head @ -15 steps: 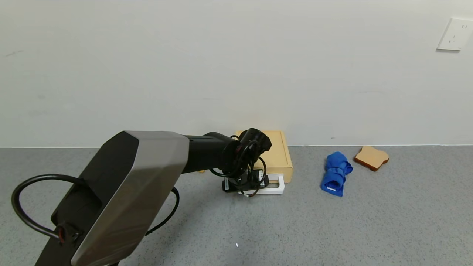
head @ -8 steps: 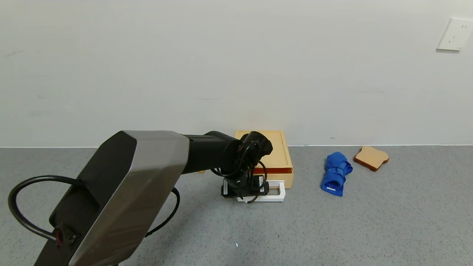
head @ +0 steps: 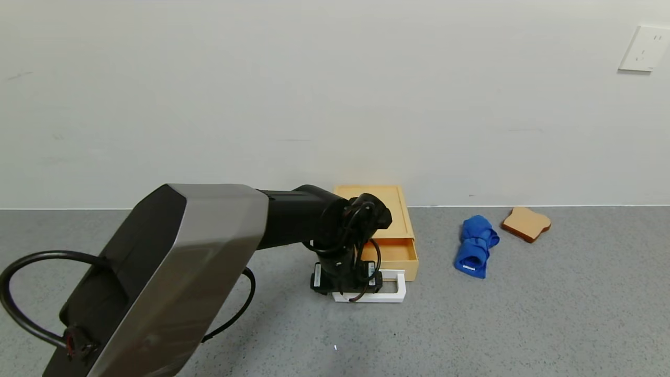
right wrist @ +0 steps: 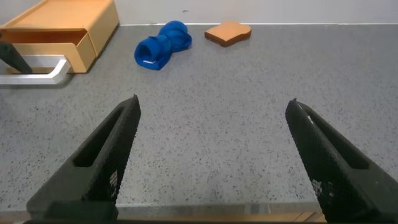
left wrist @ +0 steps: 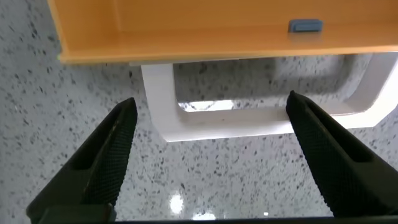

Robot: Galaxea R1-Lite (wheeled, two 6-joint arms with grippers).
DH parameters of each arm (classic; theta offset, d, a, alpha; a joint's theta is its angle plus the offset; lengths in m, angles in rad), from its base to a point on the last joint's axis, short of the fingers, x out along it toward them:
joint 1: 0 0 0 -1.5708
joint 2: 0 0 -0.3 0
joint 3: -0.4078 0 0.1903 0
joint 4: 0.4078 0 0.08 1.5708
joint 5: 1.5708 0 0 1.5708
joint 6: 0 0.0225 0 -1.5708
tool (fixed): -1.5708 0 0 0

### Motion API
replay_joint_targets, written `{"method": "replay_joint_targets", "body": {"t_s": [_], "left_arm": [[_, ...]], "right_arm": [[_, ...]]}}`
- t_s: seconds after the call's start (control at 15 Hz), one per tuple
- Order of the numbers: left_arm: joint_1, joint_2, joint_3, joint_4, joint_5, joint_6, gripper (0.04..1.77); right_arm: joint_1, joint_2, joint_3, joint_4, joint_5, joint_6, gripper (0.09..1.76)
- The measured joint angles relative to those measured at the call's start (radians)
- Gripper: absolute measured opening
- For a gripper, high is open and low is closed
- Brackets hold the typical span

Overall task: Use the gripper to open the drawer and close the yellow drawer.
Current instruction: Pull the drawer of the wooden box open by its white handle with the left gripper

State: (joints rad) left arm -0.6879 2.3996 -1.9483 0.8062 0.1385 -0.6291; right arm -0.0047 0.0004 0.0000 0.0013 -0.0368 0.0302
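We list the left gripper [head: 346,285], a black jawed end piece trailing looped black cables on a thick black-and-silver arm, lowered over the grey speckled countertop [head: 523,314]. In the left wrist view its fingers [left wrist: 102,162] stand wide apart, one outside the left end of the white rectangular loop handle [left wrist: 249,121], the other over its front bar; part of the handle's front bar lies between them, and we cannot tell whether either finger touches it.

We list the flat pale yellow-tan box drawer [head: 390,230], set against the white wall [head: 314,94] just beyond the fingers. Its sliding tray [left wrist: 205,28] is drawn partly out, its inner floor showing, with a small blue-grey tab [left wrist: 305,25] on the tray's inner front wall.

We list a rolled blue cloth [head: 475,245] well off to the right of the fingers, and a tan bread slice [head: 526,223] just beyond it. A white wall socket [head: 644,48] sits high on the wall.

We list the right gripper [right wrist: 211,162], fingers [right wrist: 106,162] spread wide and holding nothing, above bare countertop, well apart from the drawer.
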Motion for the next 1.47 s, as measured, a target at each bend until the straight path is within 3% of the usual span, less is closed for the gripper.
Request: {"method": "replay_joint_targets", "body": {"t_s": [0.87,1.47], "left_arm": [[-0.073,-0.113,0.235,-0.077,-0.007,-0.036,1.72],[-0.124,-0.174,0.346,-0.079,-0.009,-0.09,1.72]], "right_arm": [[0.0,0.0,0.0,0.0,0.0,0.0,1.71],[0.0,0.0,0.0,0.0,0.0,0.0,1.71]]}}
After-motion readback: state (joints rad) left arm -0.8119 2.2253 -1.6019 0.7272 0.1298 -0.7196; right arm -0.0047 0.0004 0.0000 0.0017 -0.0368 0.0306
